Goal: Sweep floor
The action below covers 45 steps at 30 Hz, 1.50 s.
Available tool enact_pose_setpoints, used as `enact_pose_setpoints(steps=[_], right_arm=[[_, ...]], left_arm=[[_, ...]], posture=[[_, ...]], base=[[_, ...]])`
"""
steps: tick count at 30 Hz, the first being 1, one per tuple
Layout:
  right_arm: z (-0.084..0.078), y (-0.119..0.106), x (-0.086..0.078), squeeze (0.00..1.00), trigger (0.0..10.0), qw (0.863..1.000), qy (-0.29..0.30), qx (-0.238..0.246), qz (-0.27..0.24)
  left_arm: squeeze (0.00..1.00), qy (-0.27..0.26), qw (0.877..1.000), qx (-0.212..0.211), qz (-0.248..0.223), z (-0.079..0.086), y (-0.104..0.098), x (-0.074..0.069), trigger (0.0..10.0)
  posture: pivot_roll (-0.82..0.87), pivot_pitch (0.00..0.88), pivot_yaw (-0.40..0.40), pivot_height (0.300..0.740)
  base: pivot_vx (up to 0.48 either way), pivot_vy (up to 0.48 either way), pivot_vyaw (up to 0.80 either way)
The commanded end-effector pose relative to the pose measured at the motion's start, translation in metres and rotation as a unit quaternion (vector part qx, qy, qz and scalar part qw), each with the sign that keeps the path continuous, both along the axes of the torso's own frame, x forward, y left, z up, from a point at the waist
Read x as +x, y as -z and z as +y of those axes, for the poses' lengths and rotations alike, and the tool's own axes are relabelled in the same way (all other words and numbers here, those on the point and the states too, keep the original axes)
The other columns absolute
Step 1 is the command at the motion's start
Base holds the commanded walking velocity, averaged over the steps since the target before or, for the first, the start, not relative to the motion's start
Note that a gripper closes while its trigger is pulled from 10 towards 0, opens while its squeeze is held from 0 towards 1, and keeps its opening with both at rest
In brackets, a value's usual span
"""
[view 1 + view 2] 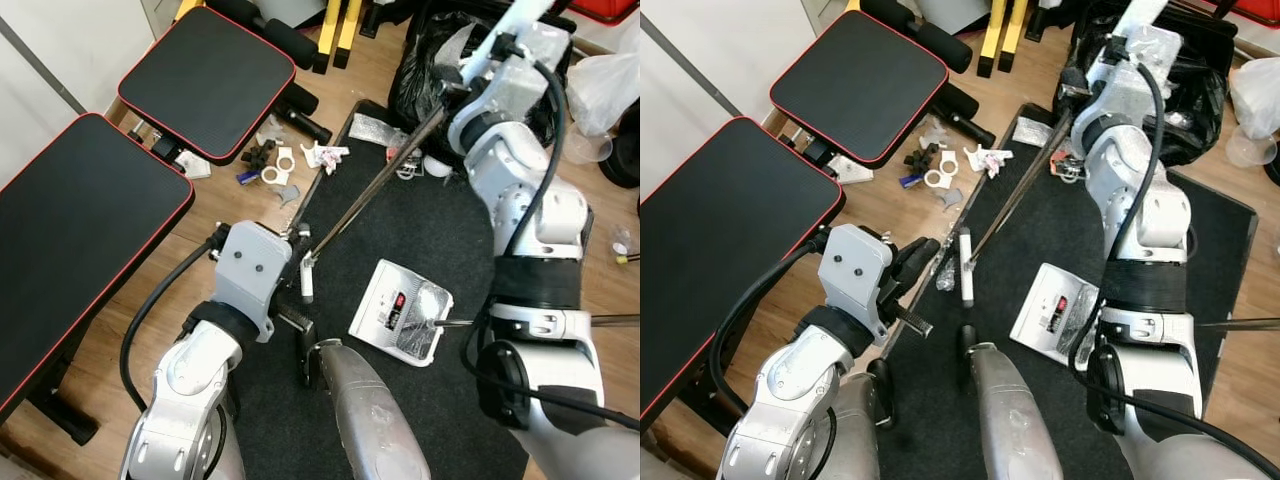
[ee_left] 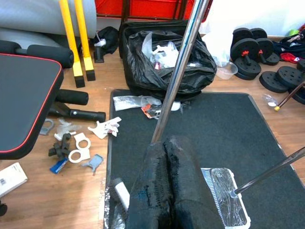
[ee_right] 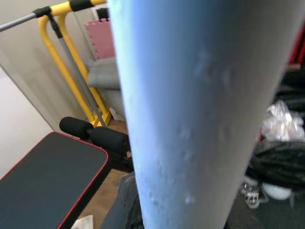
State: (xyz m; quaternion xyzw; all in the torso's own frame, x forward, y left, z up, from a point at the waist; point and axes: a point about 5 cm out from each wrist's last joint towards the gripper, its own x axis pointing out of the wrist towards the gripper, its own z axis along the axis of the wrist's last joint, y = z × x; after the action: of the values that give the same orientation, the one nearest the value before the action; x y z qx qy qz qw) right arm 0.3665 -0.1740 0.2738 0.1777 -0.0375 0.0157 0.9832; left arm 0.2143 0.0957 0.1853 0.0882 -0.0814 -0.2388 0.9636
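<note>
Slanted metal broom pole (image 1: pixel 375 195) over mat (image 1: pixel 440 240)

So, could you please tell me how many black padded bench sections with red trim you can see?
2. The near bench pad lies at the robot's left; the far bench pad sits beyond it, by the litter on the wooden floor. Part of the near one runs out of frame.

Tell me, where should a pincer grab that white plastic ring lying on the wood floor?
Judging by its pose, the plastic ring lies flat with its hole facing up. Come straight down, one finger in the hole and one outside, pinching the ring's wall on the side away from the black clips beside it.
</note>
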Motion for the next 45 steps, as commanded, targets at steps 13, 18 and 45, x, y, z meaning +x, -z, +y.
enact_pose_setpoints(steps=[13,18,45], right_arm=[[-0.006,-0.016,-0.009,0.00,10.0,0.998,-0.037,0.033,0.036],[-0.003,-0.031,-0.008,0.00,10.0,0.996,-0.045,0.074,-0.014],[0.009,0.019,0.015,0.00,10.0,0.997,0.030,0.044,-0.061]], left_arm=[[0.00,-0.019,1.000,-0.013,0.013,0.000,0.006,0.000,10.0],[0.00,-0.019,1.000,-0.013,0.013,0.000,0.006,0.000,10.0],[0.00,-0.020,1.000,-0.016,0.016,0.001,0.003,-0.007,10.0]], posture=[[-0.13,0.386,-0.184,0.740],[-0.13,0.386,-0.185,0.740],[-0.11,0.424,-0.183,0.740]], base=[[0.000,0.000,0.00],[0.000,0.000,0.00],[0.000,0.000,0.00]])
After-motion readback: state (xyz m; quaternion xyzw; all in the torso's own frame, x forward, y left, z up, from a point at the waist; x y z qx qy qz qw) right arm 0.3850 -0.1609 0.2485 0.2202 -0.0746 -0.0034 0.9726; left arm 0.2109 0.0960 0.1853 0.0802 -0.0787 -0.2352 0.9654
